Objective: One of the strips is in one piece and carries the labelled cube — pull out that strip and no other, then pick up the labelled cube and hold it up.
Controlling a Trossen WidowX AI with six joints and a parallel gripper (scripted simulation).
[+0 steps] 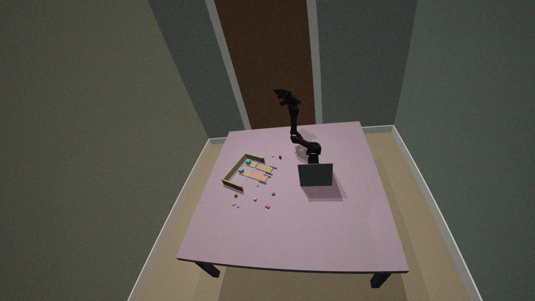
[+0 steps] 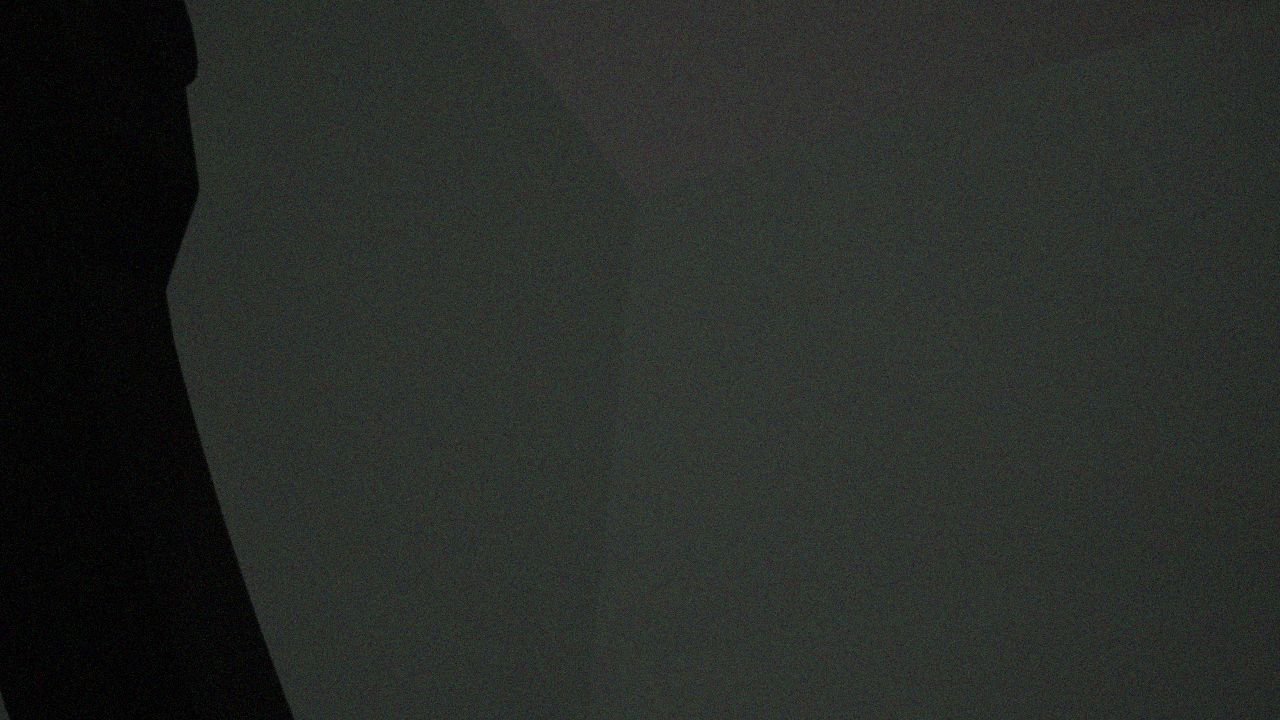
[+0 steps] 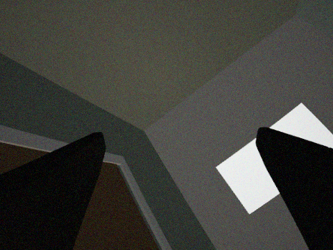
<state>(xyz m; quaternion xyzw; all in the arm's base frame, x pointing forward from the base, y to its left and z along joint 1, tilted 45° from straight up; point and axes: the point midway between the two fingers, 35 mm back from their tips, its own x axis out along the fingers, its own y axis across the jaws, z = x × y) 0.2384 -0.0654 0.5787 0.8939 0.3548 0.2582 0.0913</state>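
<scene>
My gripper (image 1: 277, 96) (image 3: 182, 138) is open and empty, raised high above the back of the table, far from the strips. An orange strip (image 1: 258, 176) lies partly in the tan walled frame (image 1: 232, 185). It looks continuous apart from a faint line across it. A teal cube (image 1: 241, 170) sits at its far end, with what looks like a small pale mark. A yellowish strip (image 1: 264, 168) lies beside it. A gap separates it from a shorter piece (image 1: 253, 164), with another teal cube (image 1: 248, 161) at the far end. Any label there is too small to read.
Short dark bars (image 1: 262, 182) flank the strips' near ends. A red cylinder (image 1: 280, 157), an orange cube (image 1: 235, 195), a white cube (image 1: 254, 199), a grey disc (image 1: 273, 193) and a red block (image 1: 267, 206) lie around. A dark panel (image 1: 315, 174) stands by the arm base.
</scene>
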